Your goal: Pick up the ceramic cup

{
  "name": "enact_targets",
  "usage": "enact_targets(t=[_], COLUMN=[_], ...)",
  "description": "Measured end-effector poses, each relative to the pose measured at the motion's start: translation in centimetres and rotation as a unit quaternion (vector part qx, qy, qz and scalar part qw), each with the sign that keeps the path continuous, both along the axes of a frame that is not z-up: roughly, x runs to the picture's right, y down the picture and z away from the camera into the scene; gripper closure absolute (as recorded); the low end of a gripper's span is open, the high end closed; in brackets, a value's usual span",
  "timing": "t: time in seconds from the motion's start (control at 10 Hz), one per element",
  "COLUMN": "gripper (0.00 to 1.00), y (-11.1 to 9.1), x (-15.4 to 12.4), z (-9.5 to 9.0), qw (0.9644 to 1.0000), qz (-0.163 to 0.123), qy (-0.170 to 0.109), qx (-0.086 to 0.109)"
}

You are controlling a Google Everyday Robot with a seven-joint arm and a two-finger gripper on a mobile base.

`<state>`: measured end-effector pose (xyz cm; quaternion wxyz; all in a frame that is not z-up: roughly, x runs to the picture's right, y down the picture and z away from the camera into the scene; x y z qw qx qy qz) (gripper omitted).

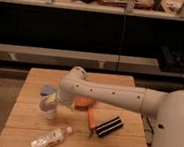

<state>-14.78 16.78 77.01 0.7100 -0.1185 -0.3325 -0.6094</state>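
Observation:
The ceramic cup [48,110] is small, pale and handleless, and stands upright on the left part of the wooden table [29,120]. My white arm reaches in from the right across the table. My gripper [52,101] hangs down from the wrist right over and against the cup's rim, with the cup's top still showing. A small blue thing [45,89] shows just behind the gripper.
An orange pan [85,103] lies partly under my arm, right of the cup. A clear plastic bottle with a white cap [51,138] lies at the front left. A black striped object [108,126] beside the pan's orange handle lies right of centre. Dark shelving stands behind.

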Motion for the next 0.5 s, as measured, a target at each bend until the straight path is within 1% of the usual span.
enact_targets(t=[0.5], gripper=[0.20], y=[0.41], x=[-0.23], z=[1.06], qw=[1.0000], qz=[0.001], qy=[-0.002], qx=[0.000])
